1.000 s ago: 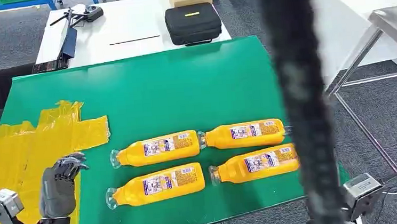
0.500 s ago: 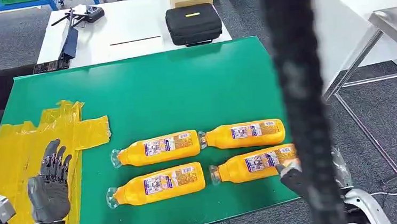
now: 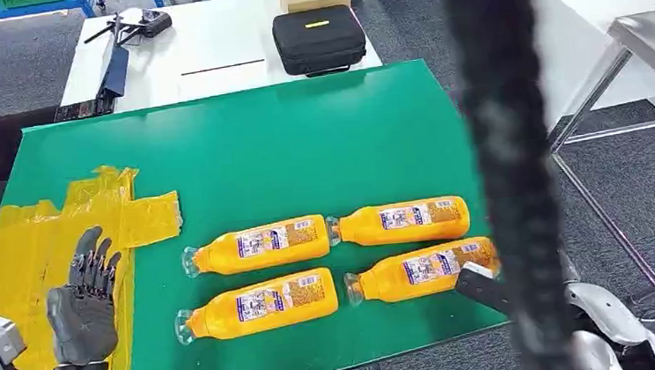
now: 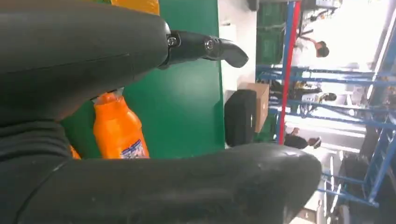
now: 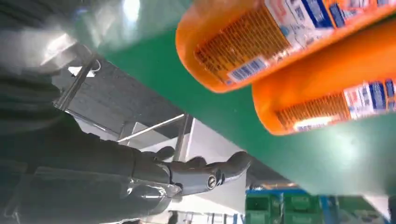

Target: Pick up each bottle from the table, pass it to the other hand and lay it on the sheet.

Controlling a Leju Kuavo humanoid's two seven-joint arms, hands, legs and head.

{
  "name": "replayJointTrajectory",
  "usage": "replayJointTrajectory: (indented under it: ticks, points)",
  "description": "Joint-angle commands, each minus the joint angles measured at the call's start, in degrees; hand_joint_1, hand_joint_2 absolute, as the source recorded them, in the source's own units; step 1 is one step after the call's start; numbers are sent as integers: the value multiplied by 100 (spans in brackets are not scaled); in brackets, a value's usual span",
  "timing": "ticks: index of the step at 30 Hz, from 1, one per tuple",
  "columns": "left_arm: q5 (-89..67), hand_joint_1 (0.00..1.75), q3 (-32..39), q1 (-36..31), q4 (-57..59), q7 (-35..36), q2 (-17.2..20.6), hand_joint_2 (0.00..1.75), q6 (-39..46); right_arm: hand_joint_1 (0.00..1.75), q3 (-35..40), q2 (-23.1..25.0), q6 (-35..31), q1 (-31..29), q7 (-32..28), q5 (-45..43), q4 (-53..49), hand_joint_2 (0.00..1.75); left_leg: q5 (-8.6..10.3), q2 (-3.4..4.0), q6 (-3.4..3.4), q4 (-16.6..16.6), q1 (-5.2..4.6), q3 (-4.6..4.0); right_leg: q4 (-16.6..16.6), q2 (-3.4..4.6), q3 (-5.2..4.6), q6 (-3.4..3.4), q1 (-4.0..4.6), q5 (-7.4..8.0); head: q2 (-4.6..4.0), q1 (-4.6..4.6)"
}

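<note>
Four orange bottles lie flat on the green table in two rows of two, clear caps toward my left, white-and-blue labels up. My left hand hovers over the yellow sheet at the table's left edge, fingers spread, holding nothing. My right hand sits at the table's right edge just beside the near-right bottle, fingers extended, empty. Wide bare green beyond the bottles.
</note>
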Motion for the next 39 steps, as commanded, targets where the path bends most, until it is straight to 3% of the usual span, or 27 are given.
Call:
replayJointTrajectory:
  ticks: [1, 12, 29, 32, 33, 34, 35, 39]
  points:
    - [0, 0, 56, -82, 160, 44, 3, 0, -36, 0, 883, -293, -88, -661, -183, -167, 940, 175, -12, 24, -21, -2, 8, 29, -9, 11, 29, -3, 8, -3, 0, 0]
    - [106, 0, -74, -152, 244, 8, 35, 0, 7, 0, 1351, -209, -10, -1048, -272, -286, 1427, 175, -4, 9, -16, -4, 6, 20, -8, 0, 21, -2, 6, -3, 0, 0]
    - [183, 0, -160, -293, 302, 76, 108, 0, 133, 0, 1772, -341, 437, -965, -7, -330, 1912, 175, -4, -2, -20, -5, 9, 27, -11, -12, 30, -3, 10, -6, 0, 0]
    - [217, 0, -222, -351, 351, 93, 134, 0, 160, 0, 1959, -377, 777, -954, 151, -324, 2073, 175, -16, 7, -33, -1, 12, 44, -8, -11, 47, -5, 13, -15, 0, 0]
    - [231, 0, -244, -378, 377, 101, 133, 0, 171, 24, 2052, -395, 885, -926, 161, -342, 2169, 175, -7, 3, -23, -5, 8, 32, -10, -9, 34, -3, 9, -7, 0, 0]
    - [238, 0, -254, -393, 394, 106, 131, 0, 177, 133, 2097, -410, 901, -910, 165, -335, 2214, 175, -9, 0, -30, -7, 11, 43, -14, -16, 47, -5, 12, -11, 0, -2]
    - [252, 0, -271, -420, 425, 113, 124, 0, 195, 175, 2165, -422, 931, -885, 161, -392, 2347, 175, -2, -7, -20, -8, 10, 30, -16, -18, 34, -3, 11, -5, 0, 2]
    - [276, 0, -331, -485, 475, 142, 99, 0, 240, 175, 2387, -470, 851, -908, 225, -425, 2721, 175, -5, -19, -27, -12, 14, 65, -23, -34, 70, -4, 16, -12, 0, 2]
